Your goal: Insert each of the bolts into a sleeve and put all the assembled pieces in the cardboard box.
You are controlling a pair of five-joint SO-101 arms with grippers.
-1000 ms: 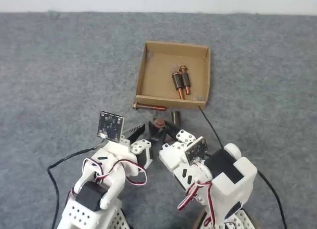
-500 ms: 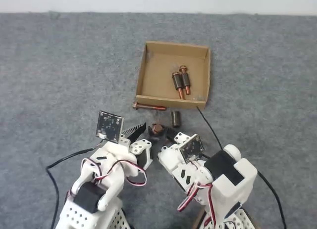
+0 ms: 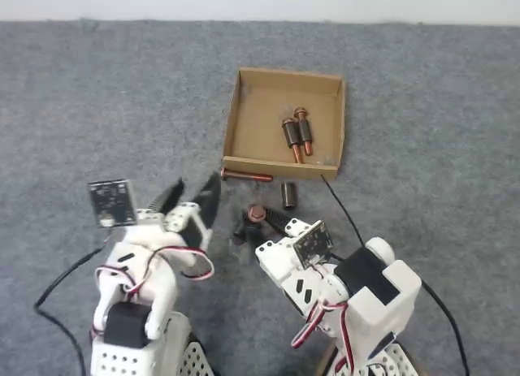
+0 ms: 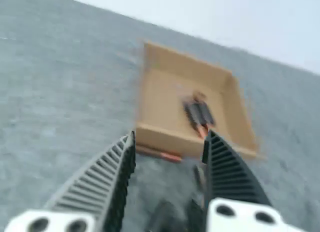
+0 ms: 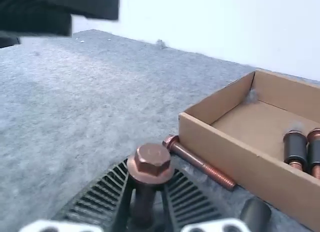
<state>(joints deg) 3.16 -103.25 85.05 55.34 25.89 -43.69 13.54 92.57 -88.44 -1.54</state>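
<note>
The right end effector clamps an upright bolt, its shank hidden between the fingers. The left end effector is spread apart beside it. A second bolt lies against the box.

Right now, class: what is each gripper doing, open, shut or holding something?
Left gripper: open, holding nothing.
Right gripper: shut on a bolt.

Bolt, sleeve crowd the box front — flanks open.
</note>
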